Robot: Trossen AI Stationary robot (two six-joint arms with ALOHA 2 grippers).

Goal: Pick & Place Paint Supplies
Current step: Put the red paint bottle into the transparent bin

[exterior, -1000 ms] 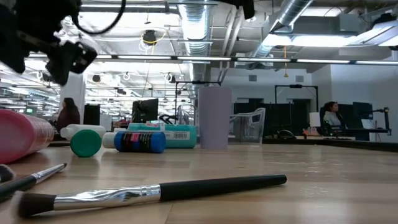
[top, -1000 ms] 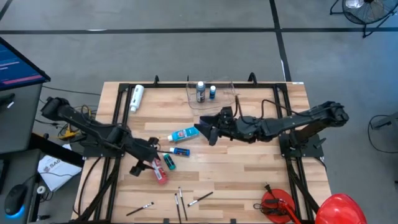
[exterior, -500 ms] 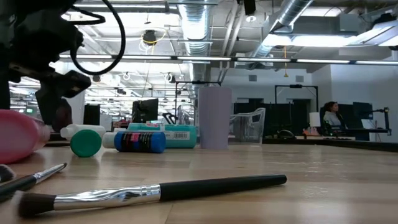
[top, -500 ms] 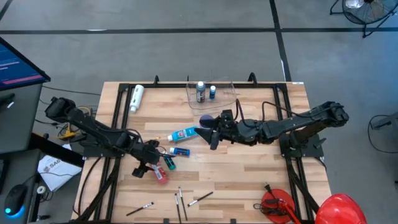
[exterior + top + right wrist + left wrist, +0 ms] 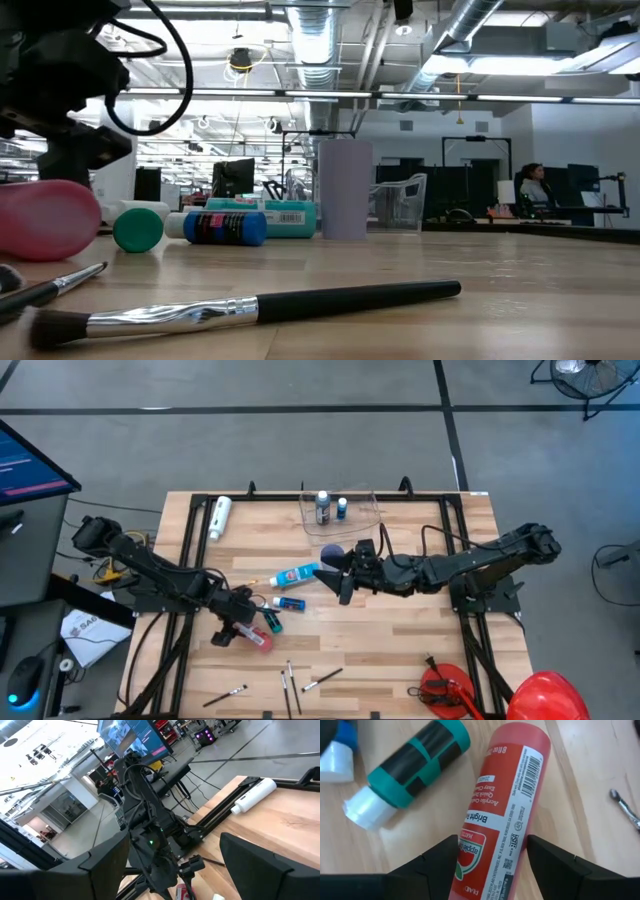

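A red paint bottle (image 5: 505, 805) lies on its side on the table, next to a teal bottle (image 5: 410, 770). My left gripper (image 5: 490, 851) is open and comes down over the red bottle (image 5: 259, 641), one finger on each side of its labelled body. A blue bottle (image 5: 290, 603) and a light-blue tube (image 5: 297, 575) lie farther toward the table's middle. My right gripper (image 5: 334, 576) hovers level above the table beside the tube, open, with nothing between its fingers (image 5: 107, 865). My left gripper straddles the red bottle's labelled body (image 5: 487, 827), slanting down from above with the fingers (image 5: 442, 857) across the bottle. The bottle lies flat on the table. Whether the fingers touch its sides, I cannot tell.
A blue-purple cup (image 5: 332, 553) stands just behind my right gripper. A clear tub (image 5: 345, 510) with two bottles in it stands at the far edge, and a white bottle (image 5: 219, 517) lies at the far left. Several brushes (image 5: 290, 682) lie near the front edge.
My left gripper has come down onto the red bottle and rolled at the wrist; its fingers now stand on either side of the bottle. In the low view the red bottle's end has swung a little toward the teal bottle.
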